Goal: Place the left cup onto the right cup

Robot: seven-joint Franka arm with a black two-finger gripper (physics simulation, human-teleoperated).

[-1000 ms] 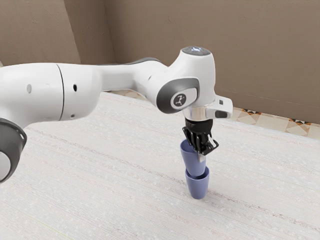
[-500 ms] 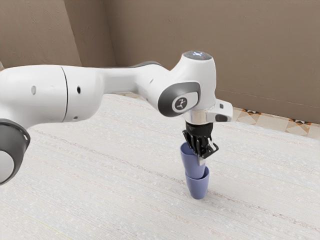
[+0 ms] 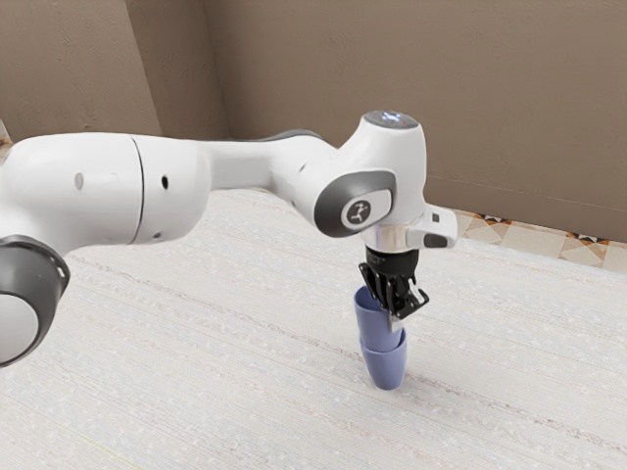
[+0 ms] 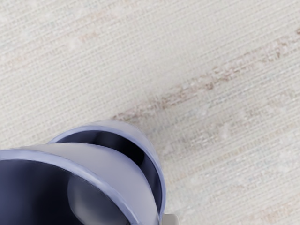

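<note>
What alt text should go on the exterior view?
A white Franka arm reaches in from the exterior view's left, its black gripper shut on the rim of an upper blue cup partly nested in a lower blue cup. The lower blue cup stands on a pale textured table.

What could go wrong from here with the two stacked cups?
1. The upper cup sits off-centre in the lower cup, whose rim shows on one side in the wrist view; pressing down might wedge it or tip both.
2. The jaws grip the upper cup by one side of its rim, so on release it may settle tilted.
3. The lower cup tapers to a narrow base on the table; a sideways retreat could topple the stack.
</note>
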